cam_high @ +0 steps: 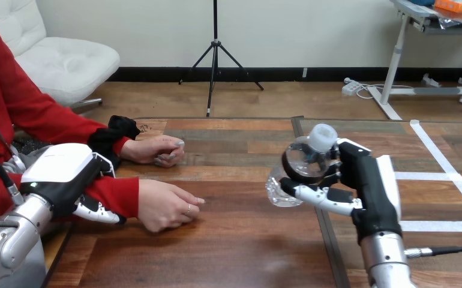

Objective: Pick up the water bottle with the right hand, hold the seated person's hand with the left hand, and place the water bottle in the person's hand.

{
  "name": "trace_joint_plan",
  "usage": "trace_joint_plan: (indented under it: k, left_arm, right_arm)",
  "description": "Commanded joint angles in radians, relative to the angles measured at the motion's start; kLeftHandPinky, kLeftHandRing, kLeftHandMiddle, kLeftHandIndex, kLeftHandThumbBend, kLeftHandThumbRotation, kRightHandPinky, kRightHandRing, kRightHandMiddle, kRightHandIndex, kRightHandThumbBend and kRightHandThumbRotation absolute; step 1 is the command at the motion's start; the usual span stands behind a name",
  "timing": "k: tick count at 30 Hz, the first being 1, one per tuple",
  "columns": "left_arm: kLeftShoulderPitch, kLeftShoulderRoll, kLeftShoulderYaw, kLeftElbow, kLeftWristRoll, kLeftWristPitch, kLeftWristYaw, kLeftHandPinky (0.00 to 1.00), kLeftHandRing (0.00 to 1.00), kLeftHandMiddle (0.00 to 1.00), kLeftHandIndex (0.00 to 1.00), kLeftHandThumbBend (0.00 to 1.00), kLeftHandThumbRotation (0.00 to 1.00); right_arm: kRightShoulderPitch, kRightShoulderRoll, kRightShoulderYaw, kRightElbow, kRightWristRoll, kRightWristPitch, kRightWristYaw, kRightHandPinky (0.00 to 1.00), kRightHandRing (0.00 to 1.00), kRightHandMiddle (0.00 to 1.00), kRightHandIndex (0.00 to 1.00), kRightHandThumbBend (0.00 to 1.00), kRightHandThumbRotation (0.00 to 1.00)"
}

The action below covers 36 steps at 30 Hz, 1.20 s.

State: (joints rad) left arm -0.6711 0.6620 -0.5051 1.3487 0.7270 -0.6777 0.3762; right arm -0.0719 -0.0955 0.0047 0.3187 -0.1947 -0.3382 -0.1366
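Head view: the water bottle [303, 171] was up in my right hand [369, 186], clear of the table [234, 252]. The fingers [321, 197] were wrapped round its clear body, a firm grasp from the right side. The bottle sat tilted, its white cap [323, 137] uppermost and its base lower and to the left. The palm faced left, and the silver forearm rose from the bottom edge at the right.

Over on the left, the person's nearer hand [165, 205] lay on the table, loosely curled with the knuckles up, at the end of a red sleeve [117, 197]. The person's farther hand [156, 150] rested behind it, loosely curled and empty. A wide stretch of bare wood lay between the bottle and the nearer hand, with nothing in the way; the two were well apart. White tape lines [450, 175] ran across the table behind and to the right of my right hand.

My left hand [66, 174] lay across the red-sleeved forearm, just behind the nearer hand's wrist, with its white back shell up. It was touching the sleeve, and it was gripping the forearm. The left forearm came in low from the bottom left corner.
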Motion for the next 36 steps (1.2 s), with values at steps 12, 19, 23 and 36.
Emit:
trace_joint_plan:
  k: [12,19,23,36]
  left_arm:
    - [-0.059,-0.037,0.027,-0.052,-0.025,-0.064,0.054,0.24,0.32,0.42,0.43,0.74,0.32]
    - [-0.063,-0.039,0.028,-0.059,-0.026,-0.077,0.058,0.24,0.32,0.42,0.43,0.74,0.31]
    - [-0.066,-0.04,0.025,-0.066,-0.022,-0.089,0.069,0.24,0.32,0.42,0.44,0.74,0.3]
    - [-0.073,-0.034,0.02,-0.085,-0.011,-0.132,0.097,0.25,0.34,0.43,0.44,0.73,0.29]
  right_arm:
    - [-0.127,0.041,0.023,0.008,-0.011,-0.056,-0.019,0.33,0.39,0.56,0.55,0.82,0.0]
    - [-0.134,0.057,0.035,0.01,-0.015,-0.052,-0.024,0.32,0.39,0.55,0.54,0.83,0.0]
    - [-0.141,0.066,0.042,0.017,-0.022,-0.055,-0.029,0.32,0.39,0.55,0.54,0.84,0.0]
    - [-0.162,0.078,0.066,0.045,-0.042,-0.078,-0.038,0.33,0.38,0.55,0.53,0.84,0.0]
